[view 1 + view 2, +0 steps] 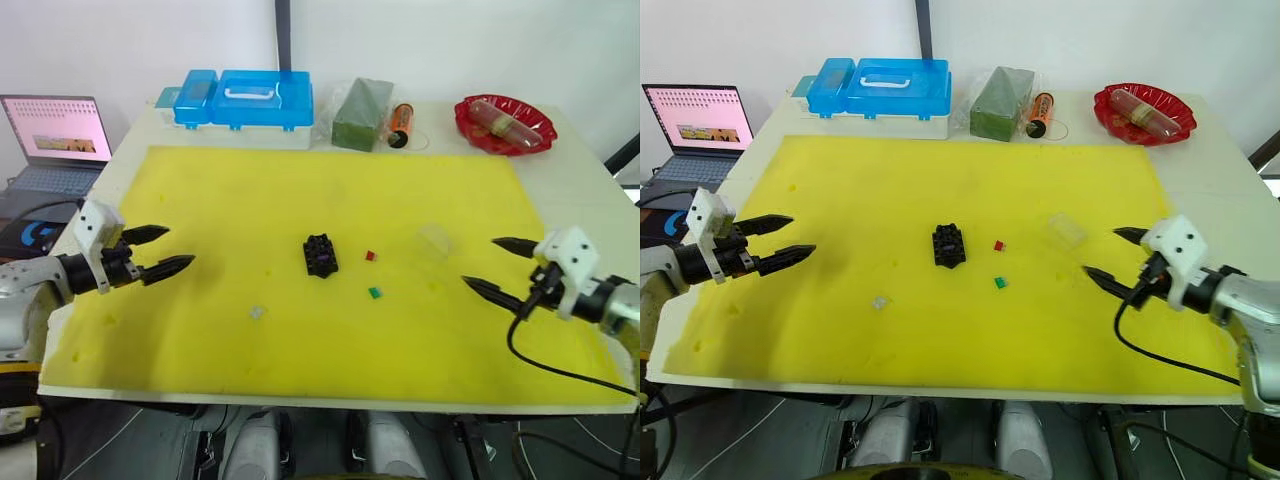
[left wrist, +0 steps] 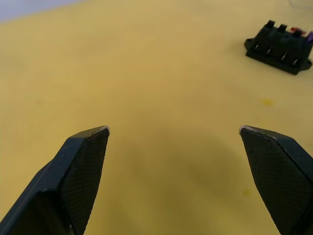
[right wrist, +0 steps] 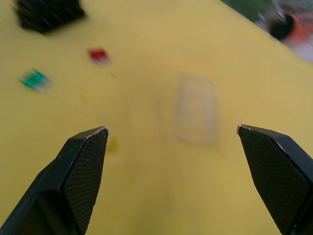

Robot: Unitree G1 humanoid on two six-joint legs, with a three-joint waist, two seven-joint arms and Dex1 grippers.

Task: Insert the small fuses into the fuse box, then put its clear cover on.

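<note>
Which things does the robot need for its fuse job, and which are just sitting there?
Needed: fuse box, red fuse, green fuse, pale fuse, clear cover.

Just sitting: blue case, green packet, orange tube, red dish, laptop.

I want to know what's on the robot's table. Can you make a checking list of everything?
Surface: yellow foam mat on a pale table.
Job's things: small black slotted fuse box mid-mat, something purplish in it; red fuse, green fuse and pale grey fuse lie loose; clear plastic cover lies apart, off the box.
Clutter: blue plastic case, green wrapped block, orange cylinder, red bowl along the far edge.
Grippers: left gripper and right gripper, jaws open, empty.
Cables: black cable by the right gripper.
Surroundings: open laptop at the left.
</note>
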